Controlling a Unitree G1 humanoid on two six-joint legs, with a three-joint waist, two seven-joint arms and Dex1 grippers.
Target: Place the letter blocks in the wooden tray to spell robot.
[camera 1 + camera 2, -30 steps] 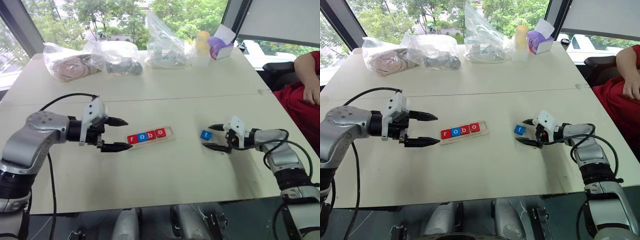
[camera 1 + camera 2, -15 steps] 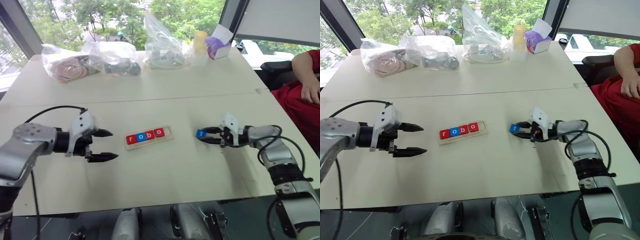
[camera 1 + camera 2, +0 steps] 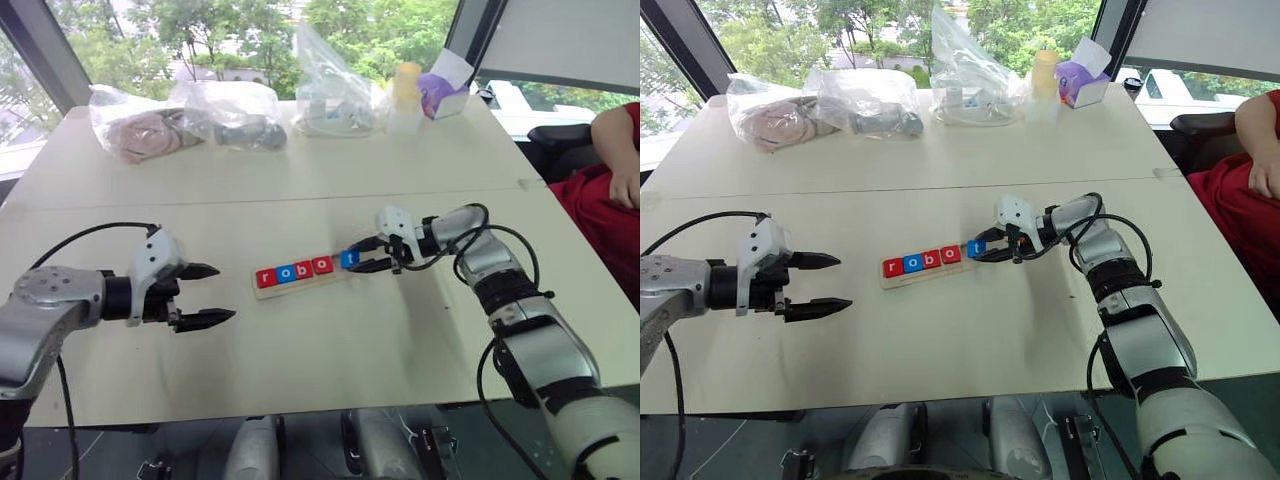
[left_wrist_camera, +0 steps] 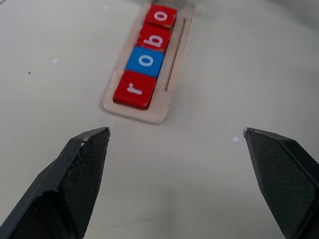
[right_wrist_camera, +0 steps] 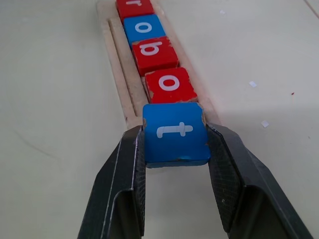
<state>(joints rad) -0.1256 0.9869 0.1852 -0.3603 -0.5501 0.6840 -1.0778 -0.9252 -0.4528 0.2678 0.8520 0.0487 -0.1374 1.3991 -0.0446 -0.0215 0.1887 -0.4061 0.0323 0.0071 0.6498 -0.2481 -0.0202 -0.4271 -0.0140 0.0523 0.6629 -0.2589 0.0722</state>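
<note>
**Last tile at the tray's open end**

We begin with the broad cream-coloured table (image 3: 330, 340), whose far edge carries clear plastic bags (image 3: 190, 115) of odds and ends. Near the middle of it lies the long, narrow, light-wood tray (image 3: 268, 291) with its raised rim. We judge it stiff and light, likely to skid on the smooth top if nudged endways, so any push along its length calls for care.

In the tray sit four small flat square tiles in a row: red r (image 4: 134, 89), blue o (image 4: 145, 60), red b (image 4: 157, 37) and red o (image 4: 162, 16). They lie edge to edge, leaving one free place at the end towards our right arm.

Our right gripper (image 5: 174, 144) is clenched on the fifth piece, the small blue square tile with a white t (image 5: 174, 131). Its two black pads press the tile's opposite side edges, letter facing up. The tile hangs just beside the red o, at the tray's open end; whether it already touches the rim we cannot tell. We judge it rigid, very light and smooth-sided, its edges a little chipped. That side-edge hold suits it, since it leaves the underside free to settle flat.

Our left gripper (image 3: 205, 294) hovers with jaws spread wide and empty, apart from the tray's r end.
</note>
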